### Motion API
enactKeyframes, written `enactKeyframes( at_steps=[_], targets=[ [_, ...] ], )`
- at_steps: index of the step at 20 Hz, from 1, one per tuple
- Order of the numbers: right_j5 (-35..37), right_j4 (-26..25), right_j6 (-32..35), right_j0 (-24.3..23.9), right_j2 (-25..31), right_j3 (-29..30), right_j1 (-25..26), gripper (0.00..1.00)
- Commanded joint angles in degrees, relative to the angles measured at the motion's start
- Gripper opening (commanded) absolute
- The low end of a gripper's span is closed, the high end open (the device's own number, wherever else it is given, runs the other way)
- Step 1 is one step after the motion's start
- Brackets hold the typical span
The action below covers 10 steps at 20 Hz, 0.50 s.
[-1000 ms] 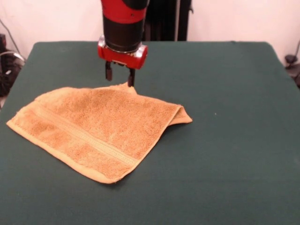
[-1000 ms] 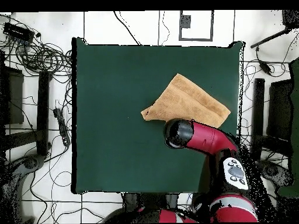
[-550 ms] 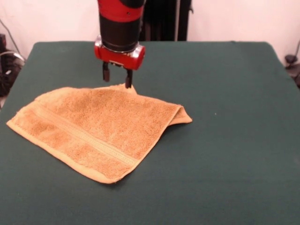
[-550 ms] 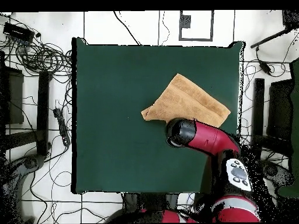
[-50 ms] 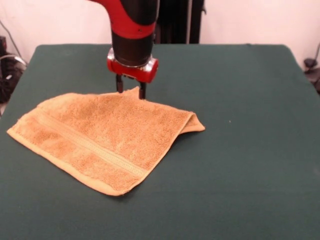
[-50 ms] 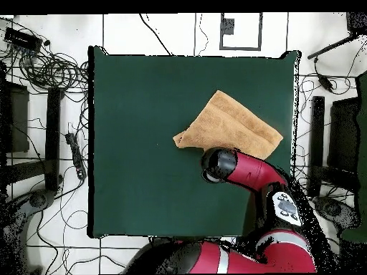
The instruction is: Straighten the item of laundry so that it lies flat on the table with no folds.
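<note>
- Front view: your pincer [image 5: 131, 89] stands parted over the towel's [image 5: 105, 138] far corner, fingertips at the cloth, grasping nothing.
- Towel lies folded over toward the tabletop's [image 5: 240, 150] left edge; one corner is doubled under.
- Overhead view: the arm [image 6: 244, 169] covers the pincer.

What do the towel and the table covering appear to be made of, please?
The towel looks like orange-tan terry cloth: a nubby looped pile, hemmed edges and a flatter woven band across it. The table seems covered in dark green felt or a similar matte fabric: it shows no shine and no weave, though the exact fibre cannot be told.
</note>
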Motion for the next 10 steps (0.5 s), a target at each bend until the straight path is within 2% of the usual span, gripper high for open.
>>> enactKeyframes(
  at_steps=[1, 6, 10],
  targets=[
    [-2.1, 5.5, 16.2, 1.9, 2.7, 4.5, 4.7, 1.00],
    [-4.9, 3.3, 12.9, 1.9, 1.5, 2.4, 8.8, 1.00],
    [-6.3, 3.0, 12.9, 2.0, 0.9, 1.5, 11.6, 1.00]
  ],
)
